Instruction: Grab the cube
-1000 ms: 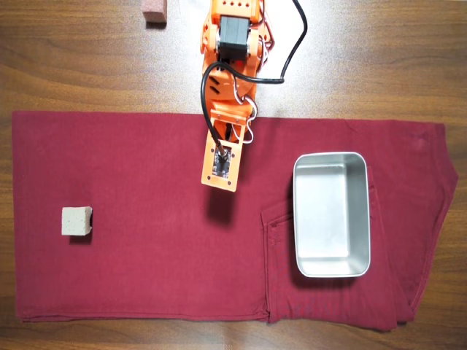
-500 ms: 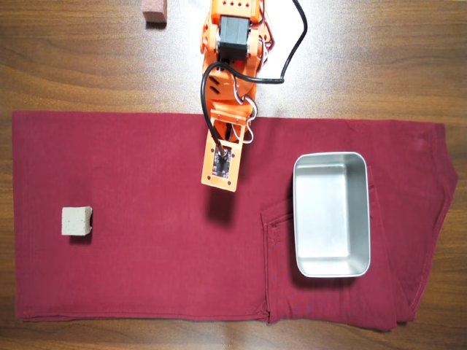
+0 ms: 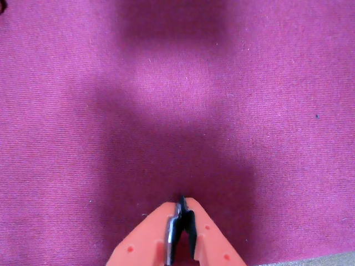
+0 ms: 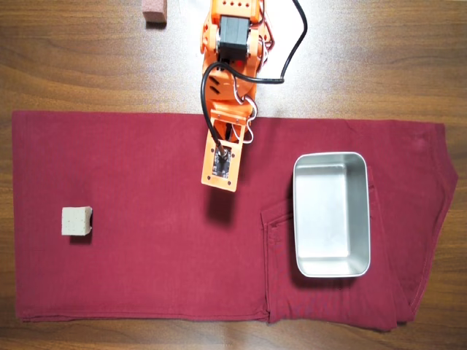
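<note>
Wrist view, gripper (image 3: 180, 202): the orange jaws meet tip to tip at the lower edge of the frame, closed on nothing.
Wrist view, cloth (image 3: 177, 100): only dark red fabric under the arm's shadow fills the field; the cube does not appear here, which suggests the camera points at bare cloth and not yet toward the target.
Overhead view, arm (image 4: 228, 73): it reaches from the top edge of the table to about the middle of the cloth (image 4: 146, 292); the wrist camera housing hides the fingertips from above.
Overhead view, cube (image 4: 76, 222): pale and rough-surfaced, it sits alone near the cloth's left end in this view, well apart from the arm and untouched.
Overhead view, tray (image 4: 331, 214): an empty metal tray on the cloth's right side, probably a drop-off place.
Overhead view, reddish-brown block (image 4: 154, 10): on bare wood at the top edge, off the cloth.
Judged stage: approach not begun; the jaws would need to open and swing left.
</note>
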